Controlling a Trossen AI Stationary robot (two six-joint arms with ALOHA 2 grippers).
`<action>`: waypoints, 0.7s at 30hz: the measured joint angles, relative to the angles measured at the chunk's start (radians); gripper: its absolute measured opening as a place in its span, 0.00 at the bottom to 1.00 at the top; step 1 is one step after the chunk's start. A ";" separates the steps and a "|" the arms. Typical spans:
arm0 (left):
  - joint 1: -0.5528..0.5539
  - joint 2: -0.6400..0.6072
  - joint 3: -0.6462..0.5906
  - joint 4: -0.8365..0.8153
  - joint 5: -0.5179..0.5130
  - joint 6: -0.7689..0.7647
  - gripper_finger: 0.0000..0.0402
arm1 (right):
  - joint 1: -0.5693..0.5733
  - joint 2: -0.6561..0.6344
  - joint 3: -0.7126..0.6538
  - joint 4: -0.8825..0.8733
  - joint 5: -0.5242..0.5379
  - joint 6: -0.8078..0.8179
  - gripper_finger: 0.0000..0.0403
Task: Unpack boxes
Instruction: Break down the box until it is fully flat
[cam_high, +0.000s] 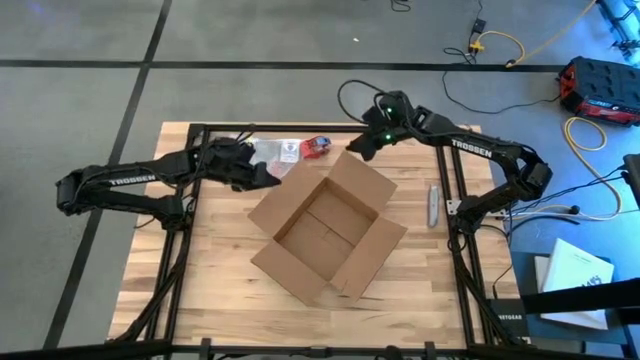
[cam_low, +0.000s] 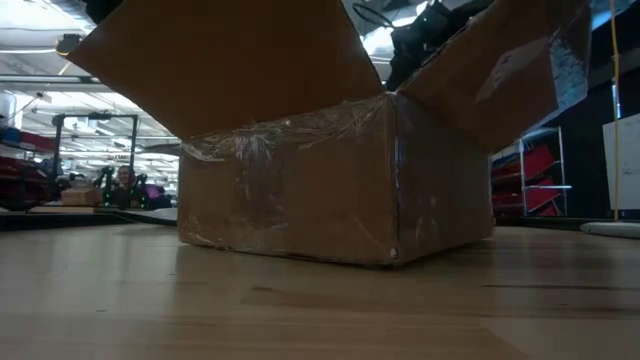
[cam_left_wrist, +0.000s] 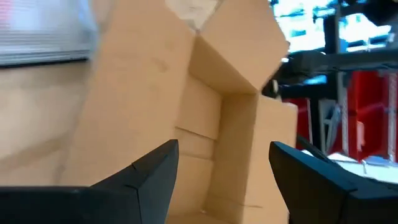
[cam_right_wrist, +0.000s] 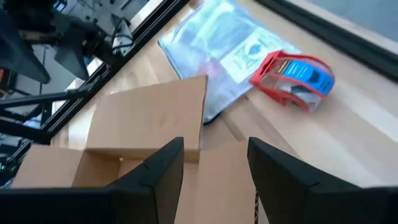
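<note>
We see the box (cam_high: 327, 228) open at the middle of the bench (cam_high: 210, 290). Behind its far-left corner our left claw (cam_high: 262, 172) hovers, fingers apart, holding nothing. Above the far flap our right claw (cam_high: 357, 146) hangs, also parted and empty. Both arms read "TROSSEN".

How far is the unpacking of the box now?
Done: the cardboard box stands open, flaps spread, interior looking bare; a plastic bag and tape dispenser lie beside it. In hand: nothing; the left gripper and right gripper hover open near its far flaps. Left: seemingly little.
</note>
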 joint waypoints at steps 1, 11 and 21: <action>0.002 0.000 -0.001 -0.004 -0.012 0.010 0.60 | 0.000 0.000 0.004 0.000 0.006 0.006 0.41; 0.054 0.001 -0.008 0.149 -0.044 0.415 0.60 | 0.000 0.000 0.009 0.001 0.061 -0.086 0.41; 0.030 0.001 -0.007 0.437 -0.041 0.663 0.60 | -0.060 0.025 0.010 -0.096 0.084 -0.064 0.41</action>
